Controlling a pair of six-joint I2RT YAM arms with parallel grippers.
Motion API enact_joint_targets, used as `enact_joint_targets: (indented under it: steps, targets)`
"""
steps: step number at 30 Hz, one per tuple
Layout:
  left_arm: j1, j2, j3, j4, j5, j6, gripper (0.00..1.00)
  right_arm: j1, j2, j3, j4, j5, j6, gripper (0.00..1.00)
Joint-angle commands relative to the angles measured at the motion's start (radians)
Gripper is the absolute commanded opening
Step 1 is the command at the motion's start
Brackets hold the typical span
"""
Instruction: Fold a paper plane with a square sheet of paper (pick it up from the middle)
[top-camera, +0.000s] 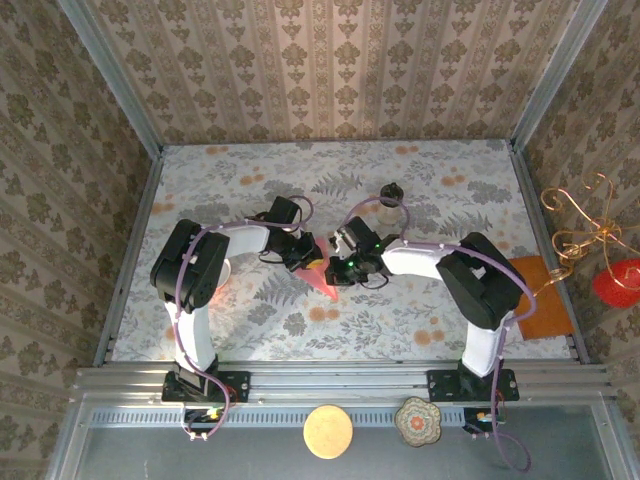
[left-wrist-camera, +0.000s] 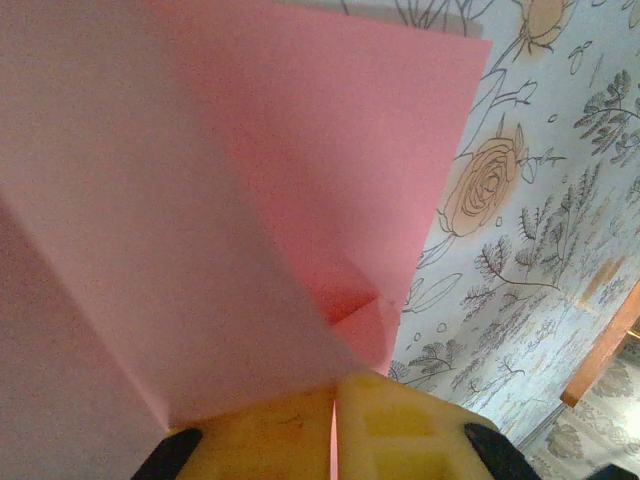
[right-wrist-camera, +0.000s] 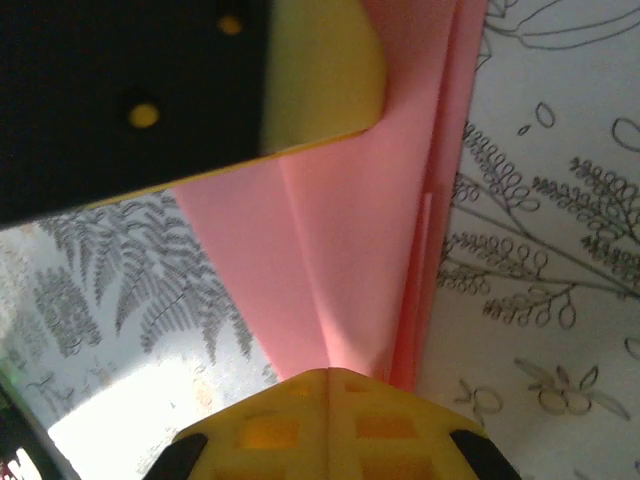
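Two arms reach in from the near edge and meet over the middle of the table (top-camera: 250, 180), where they share the pink paper (top-camera: 322, 278). The paper is already folded into a narrow, creased shape whose point faces the near side. It appears to be held just above the flowered tabletop rather than lying flat on it.

The left gripper (left-wrist-camera: 335, 425) has its yellow fingers pressed together on one edge of the paper, with layered flaps fanning out beyond them. The right gripper (right-wrist-camera: 335, 420) is likewise closed on the paper, pinching where several folded layers run together along a crease. Gripping from opposite sides likely keeps the layers stacked and taut, so a fold can be sharpened without the sheet springing open.

To the right, well apart from the work, a larger orange sheet (top-camera: 540, 300) lies at the table's edge. Farther back, a small dark-lidded jar (top-camera: 390, 190) stands beyond the grippers, clear of both.

The plane looks partly made, with folding or pressing seemingly left to do.
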Motion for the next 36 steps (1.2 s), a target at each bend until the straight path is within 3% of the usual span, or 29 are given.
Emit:
enact_joint_targets:
  steps: [1,15,29,36]
  targets:
    - [0.007,0.033,-0.034,-0.075,-0.114,-0.017,0.11,0.004,0.042,0.024,-0.034,0.032,0.005,0.06]
    - [-0.037,-0.196,-0.108,0.081,-0.077,0.146,0.13,0.004,0.05,-0.044,-0.134,0.095,-0.024,0.05]
    - [-0.073,-0.084,-0.163,0.167,-0.028,0.098,0.12,0.004,0.058,-0.026,-0.162,0.098,-0.028,0.04]
    - [-0.048,-0.043,-0.167,0.165,-0.062,0.107,0.12,0.003,0.071,-0.033,-0.218,0.139,-0.057,0.04]
